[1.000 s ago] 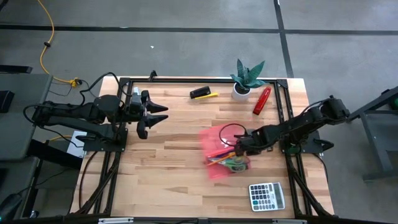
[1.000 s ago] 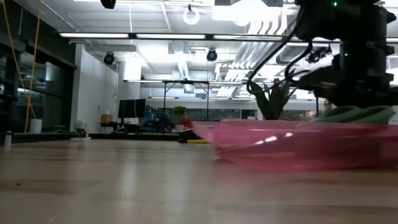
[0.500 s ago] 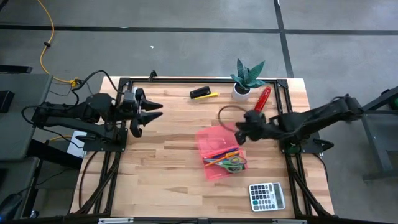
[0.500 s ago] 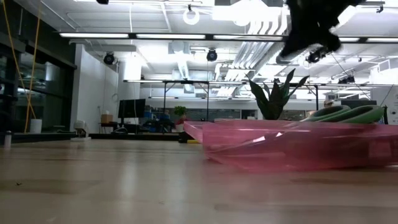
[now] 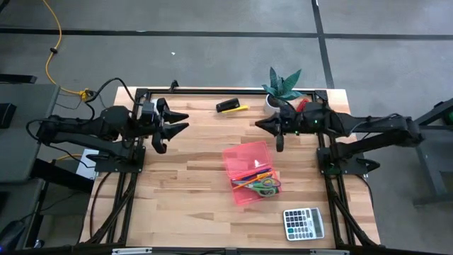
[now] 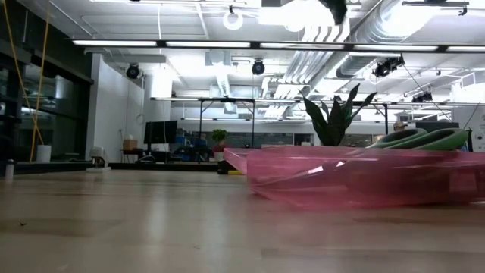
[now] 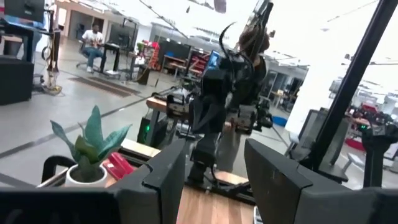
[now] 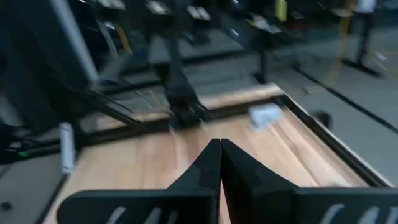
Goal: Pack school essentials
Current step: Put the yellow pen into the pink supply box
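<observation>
The translucent pink tray (image 5: 244, 159) lies on the table's middle; in the low view the tray (image 6: 348, 178) fills the right half. In it lie green-handled scissors (image 5: 266, 186), (image 6: 424, 138) and thin orange, yellow and red pencils (image 5: 249, 177). A black and yellow item (image 5: 230, 106) lies near the far edge. My right gripper (image 5: 258, 125), (image 8: 219, 148) is shut and empty, in the air beyond the tray's far side. My left gripper (image 5: 182, 120), (image 7: 214, 180) hovers open over the table's left part. Purple scissors and crayon box do not show.
A potted green plant (image 5: 283, 88), (image 7: 87, 149) stands at the far edge, with a red object (image 5: 303, 106) beside it, partly under my right arm. A calculator (image 5: 303, 223) lies at the near right corner. Bare wood stretches between the tray and my left gripper.
My right gripper has come up out of the pink tray and swung up and toward the far edge, ending near the plant. The tray shifted a little while the gripper left it and now lies still with the scissors and pencils inside.
</observation>
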You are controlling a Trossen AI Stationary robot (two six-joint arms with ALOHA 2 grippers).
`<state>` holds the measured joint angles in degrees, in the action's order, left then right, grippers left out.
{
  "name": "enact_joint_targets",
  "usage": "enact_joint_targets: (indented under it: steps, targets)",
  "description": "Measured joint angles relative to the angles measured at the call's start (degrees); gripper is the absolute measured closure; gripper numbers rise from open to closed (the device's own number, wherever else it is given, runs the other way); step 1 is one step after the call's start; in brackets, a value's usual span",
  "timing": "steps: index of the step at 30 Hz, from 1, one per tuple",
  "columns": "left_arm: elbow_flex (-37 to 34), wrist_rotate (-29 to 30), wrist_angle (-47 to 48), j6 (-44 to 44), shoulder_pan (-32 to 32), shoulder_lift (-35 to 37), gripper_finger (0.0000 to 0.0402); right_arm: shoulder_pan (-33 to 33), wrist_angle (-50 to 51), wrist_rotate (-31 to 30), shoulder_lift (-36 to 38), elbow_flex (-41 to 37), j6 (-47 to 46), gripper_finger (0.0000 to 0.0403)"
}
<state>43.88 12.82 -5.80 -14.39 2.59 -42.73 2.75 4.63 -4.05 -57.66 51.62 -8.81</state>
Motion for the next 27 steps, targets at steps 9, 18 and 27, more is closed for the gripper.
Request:
enact_joint_targets:
  steps: [9,18,27]
  targets:
    - [0.0,-0.2,-1.3,0.0,0.0,-1.7,0.0249,3.8,-9.3,8.9,-1.7,0.0,1.3,0.0403]
    - [0.0,0.9,-1.4,1.1,0.0,-1.7,0.0249,3.9,-8.5,6.3,-1.8,0.0,1.4,0.0402]
    - [0.0,7.7,-1.0,1.1,3.2,-5.8,0.0249,10.6,4.0,5.5,-14.7,9.3,2.7,0.0327]
